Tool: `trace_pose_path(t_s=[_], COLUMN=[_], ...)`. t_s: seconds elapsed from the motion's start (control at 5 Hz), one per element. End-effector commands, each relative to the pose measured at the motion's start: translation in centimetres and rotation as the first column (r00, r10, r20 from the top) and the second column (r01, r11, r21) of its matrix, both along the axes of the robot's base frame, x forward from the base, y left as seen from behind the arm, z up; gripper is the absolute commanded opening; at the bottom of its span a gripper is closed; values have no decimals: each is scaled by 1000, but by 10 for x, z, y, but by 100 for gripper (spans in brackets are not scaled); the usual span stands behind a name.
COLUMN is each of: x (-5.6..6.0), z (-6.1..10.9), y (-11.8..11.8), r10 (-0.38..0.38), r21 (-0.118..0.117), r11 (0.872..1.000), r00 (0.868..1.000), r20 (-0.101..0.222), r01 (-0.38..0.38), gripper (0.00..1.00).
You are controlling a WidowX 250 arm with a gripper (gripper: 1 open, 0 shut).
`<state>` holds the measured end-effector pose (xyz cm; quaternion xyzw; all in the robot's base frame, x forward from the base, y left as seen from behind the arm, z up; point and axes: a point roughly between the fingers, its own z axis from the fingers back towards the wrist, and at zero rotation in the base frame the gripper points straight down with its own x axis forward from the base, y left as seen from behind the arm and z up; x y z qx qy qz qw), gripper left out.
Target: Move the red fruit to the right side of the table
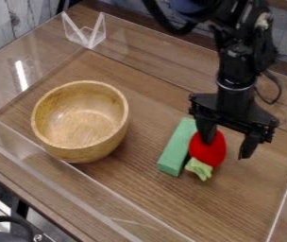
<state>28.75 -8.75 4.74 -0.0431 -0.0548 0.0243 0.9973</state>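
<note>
Claw (229, 145) spread wide, empty, left finger over red fruit (210, 149), right finger clear to its right.

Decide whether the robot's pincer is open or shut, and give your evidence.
Open. The pincer points down with its fingers spread wide, the left one over the red fruit, the right one clear to its right. Whether the left one touches the fruit cannot be told.

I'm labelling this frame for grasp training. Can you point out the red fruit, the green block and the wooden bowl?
red fruit (208, 149): camera view, on its glossy red body below the open gripper.
green block (177, 148): camera view, middle of its top face.
wooden bowl (79, 118): camera view, inner floor of the bowl.
</note>
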Motion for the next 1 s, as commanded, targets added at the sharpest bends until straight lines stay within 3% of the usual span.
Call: trace_pose_path(t_s=[0.0, 0.2, 0.4, 0.8], x=[1, -1, -3, 1], z=[0, 11, 22, 29], y=[2, 9, 16, -2], r10=[60, 82, 102, 74], r21=[-5, -6, -4, -3], r11=[998, 997, 995, 997], r00=[998, 997, 995, 997], r20=[11, 6, 3, 13], r01=[-60, -82, -102, -74], gripper=[100, 0, 100, 100])
